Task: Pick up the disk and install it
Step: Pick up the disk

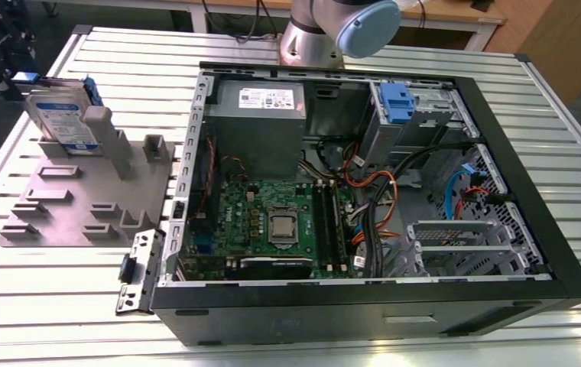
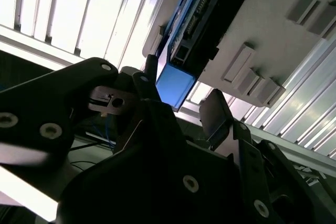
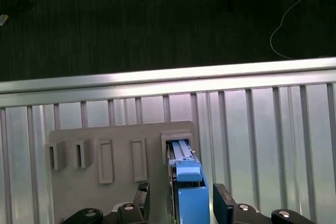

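Note:
The disk (image 1: 61,122) stands on edge in a slot at the back of a grey holder plate (image 1: 76,199), on the exterior view's left. It is silver with a white-and-blue label and a blue carrier. In both wrist views my gripper (image 3: 182,203) (image 2: 181,100) is open and straddles the disk's blue end (image 3: 189,192) (image 2: 176,85). One black finger (image 3: 142,195) stands clear of it. The other finger (image 3: 223,208) is close beside it. Neither visibly presses on the blue end.
An open computer case (image 1: 535,252) lies on the slatted metal table (image 1: 66,306), on the exterior view's right of the plate. Inside are a grey power supply (image 1: 260,99), a blue-tabbed carrier (image 1: 397,103) in a bay, a motherboard (image 1: 270,222) and cables. The arm's base (image 1: 316,34) is behind the case.

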Controlling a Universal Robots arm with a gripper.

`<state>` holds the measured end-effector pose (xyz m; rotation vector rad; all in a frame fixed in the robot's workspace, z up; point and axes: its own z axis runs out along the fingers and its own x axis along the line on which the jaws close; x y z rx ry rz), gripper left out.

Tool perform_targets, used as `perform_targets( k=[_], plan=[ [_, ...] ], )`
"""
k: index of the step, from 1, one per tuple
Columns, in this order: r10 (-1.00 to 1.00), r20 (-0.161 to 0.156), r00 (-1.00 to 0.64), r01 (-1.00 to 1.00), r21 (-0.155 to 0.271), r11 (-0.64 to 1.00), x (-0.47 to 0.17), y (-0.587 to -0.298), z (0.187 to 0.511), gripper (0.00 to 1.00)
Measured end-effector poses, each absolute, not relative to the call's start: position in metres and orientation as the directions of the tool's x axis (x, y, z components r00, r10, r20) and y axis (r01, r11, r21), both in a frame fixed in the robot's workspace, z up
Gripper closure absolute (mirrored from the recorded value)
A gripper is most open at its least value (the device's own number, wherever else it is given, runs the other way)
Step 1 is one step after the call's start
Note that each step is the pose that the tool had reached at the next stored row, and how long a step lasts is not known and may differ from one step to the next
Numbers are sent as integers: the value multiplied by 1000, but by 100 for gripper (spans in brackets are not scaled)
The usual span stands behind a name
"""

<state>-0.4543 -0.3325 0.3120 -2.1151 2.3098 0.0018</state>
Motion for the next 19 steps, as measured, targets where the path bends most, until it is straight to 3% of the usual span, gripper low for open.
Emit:
perform_targets(
  k=[11,13,14,19],
  plan=[
    [-998,-9,-69,-998,-6,69,-454,-329,303,41],
    [-998,-9,-69,-998,-6,69,-454,-329,302,43],
    [-998,-9,-69,-998,-6,69,-454,-329,302,49],
    [-998,-10,-69,-998,-6,69,-454,-329,301,49]
  ],
)
